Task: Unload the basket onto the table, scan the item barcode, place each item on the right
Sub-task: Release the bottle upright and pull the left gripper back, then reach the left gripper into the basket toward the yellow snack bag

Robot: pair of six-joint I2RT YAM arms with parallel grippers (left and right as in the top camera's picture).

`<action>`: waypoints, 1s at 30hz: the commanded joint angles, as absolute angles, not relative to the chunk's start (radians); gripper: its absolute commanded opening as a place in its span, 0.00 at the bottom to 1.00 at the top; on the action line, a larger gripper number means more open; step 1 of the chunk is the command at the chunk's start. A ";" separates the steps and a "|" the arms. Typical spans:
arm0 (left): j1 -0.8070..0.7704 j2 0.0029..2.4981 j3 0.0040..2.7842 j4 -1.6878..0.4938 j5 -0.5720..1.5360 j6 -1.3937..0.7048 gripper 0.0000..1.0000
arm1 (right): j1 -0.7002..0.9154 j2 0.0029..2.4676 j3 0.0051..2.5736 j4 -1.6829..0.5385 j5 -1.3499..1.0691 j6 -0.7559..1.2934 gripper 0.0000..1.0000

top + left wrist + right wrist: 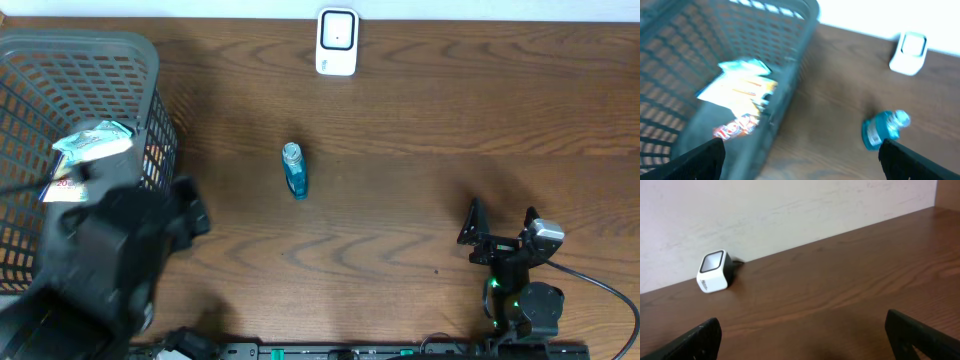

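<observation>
Left gripper (801,156) wide, empty, by basket (150,62); blue bottle (294,171) stands upright to its right; left arm nearer.

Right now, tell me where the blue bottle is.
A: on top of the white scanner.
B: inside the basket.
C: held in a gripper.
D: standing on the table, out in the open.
D: the blue bottle stands on the table, apart from the basket and the white scanner, with nothing gripping it.
</observation>
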State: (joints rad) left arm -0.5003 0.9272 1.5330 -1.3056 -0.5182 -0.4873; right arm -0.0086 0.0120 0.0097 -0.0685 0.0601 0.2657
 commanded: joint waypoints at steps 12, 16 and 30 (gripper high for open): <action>-0.501 0.810 1.537 -1.323 -0.617 -1.000 0.98 | 0.007 0.007 0.006 -0.068 0.069 0.253 0.99; -0.501 0.810 1.537 -1.312 -0.613 -1.057 0.98 | 0.007 0.007 0.006 -0.068 0.069 0.253 0.99; -0.501 0.810 1.536 -1.308 -0.615 -1.077 0.98 | 0.007 0.007 0.006 -0.068 0.069 0.253 0.99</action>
State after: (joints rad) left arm -0.5003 0.8059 1.5330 -1.3083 -0.5903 -1.0744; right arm -0.0086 0.0120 0.0097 -0.0685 0.0601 0.2657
